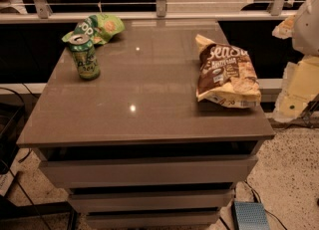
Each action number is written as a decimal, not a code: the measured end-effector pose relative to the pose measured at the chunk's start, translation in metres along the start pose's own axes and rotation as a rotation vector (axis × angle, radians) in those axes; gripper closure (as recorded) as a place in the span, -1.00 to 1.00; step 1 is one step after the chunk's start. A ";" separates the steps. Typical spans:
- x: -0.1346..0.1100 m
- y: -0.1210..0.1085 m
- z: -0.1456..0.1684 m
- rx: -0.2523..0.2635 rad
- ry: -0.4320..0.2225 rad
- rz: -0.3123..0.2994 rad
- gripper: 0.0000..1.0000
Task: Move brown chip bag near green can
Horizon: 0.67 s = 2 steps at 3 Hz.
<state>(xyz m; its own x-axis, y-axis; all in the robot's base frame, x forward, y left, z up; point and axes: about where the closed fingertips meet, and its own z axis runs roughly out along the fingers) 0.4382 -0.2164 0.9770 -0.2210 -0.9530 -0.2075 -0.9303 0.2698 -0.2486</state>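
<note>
The brown chip bag [227, 72] lies flat on the right side of the brown table top [144, 89], near its right edge, with white lettering and pictured crackers facing up. The green can [85, 57] stands upright at the back left of the table. The two are far apart, with bare table top between them. My gripper [298, 87] shows as pale parts at the right edge of the view, off the table's right side and to the right of the bag. It holds nothing that I can see.
A green chip bag [99, 27] with white letters lies just behind the can at the back left corner. A railing with glass panels [159, 5] runs behind the table. Drawers [149, 172] sit under the top. A blue-grey box [249, 215] lies on the floor.
</note>
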 end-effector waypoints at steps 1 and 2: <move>0.000 0.000 0.000 0.000 0.000 0.000 -1.00; 0.000 -0.001 -0.002 -0.003 -0.023 -0.005 -1.00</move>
<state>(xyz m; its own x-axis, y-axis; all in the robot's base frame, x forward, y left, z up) 0.4386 -0.2169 0.9795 -0.2099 -0.9508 -0.2280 -0.9322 0.2650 -0.2467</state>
